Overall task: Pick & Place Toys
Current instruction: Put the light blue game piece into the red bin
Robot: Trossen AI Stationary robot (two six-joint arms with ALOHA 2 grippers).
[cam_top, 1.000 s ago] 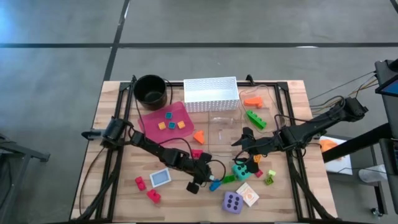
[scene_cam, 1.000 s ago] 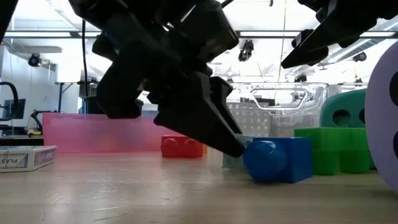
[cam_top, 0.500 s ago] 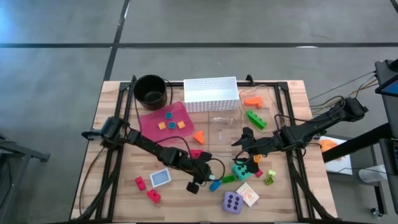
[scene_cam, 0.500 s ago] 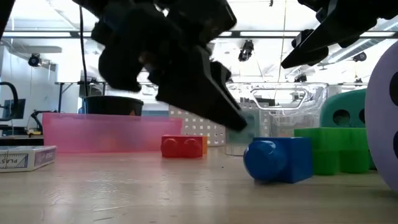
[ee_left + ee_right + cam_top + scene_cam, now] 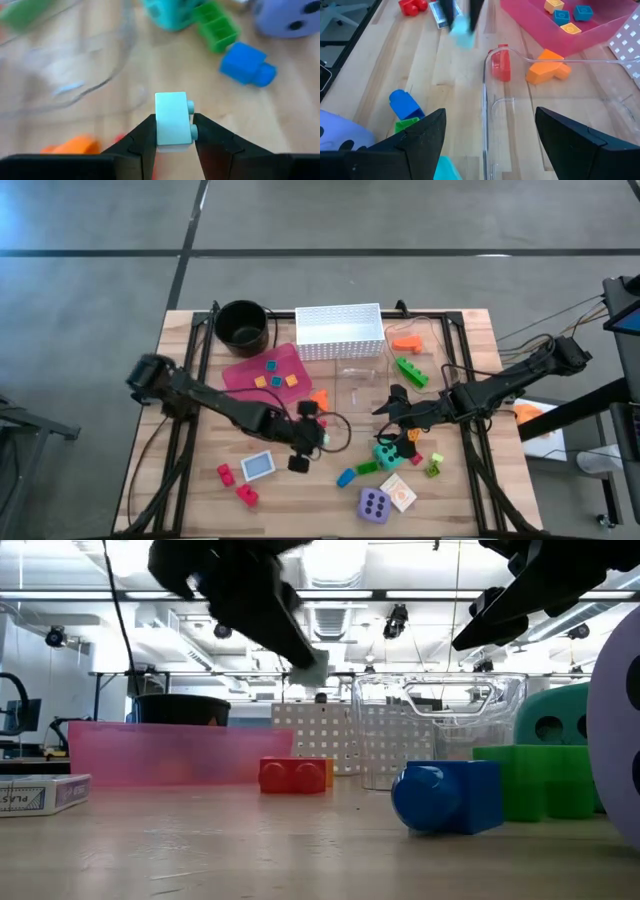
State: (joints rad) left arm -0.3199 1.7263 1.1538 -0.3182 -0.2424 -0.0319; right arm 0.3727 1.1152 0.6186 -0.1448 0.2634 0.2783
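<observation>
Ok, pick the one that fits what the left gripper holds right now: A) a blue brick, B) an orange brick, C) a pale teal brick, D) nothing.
C: in the left wrist view the left gripper has its fingers closed on a pale teal brick, lifted above the table, while the blue brick lies free on the wood.

Even, bright overhead light; ceiling strip lamps (image 5: pixel 330 595) glare in the low view. The left wrist view is motion-blurred, as is the light-blue brick (image 5: pixel 463 31) in the right wrist view.
</observation>
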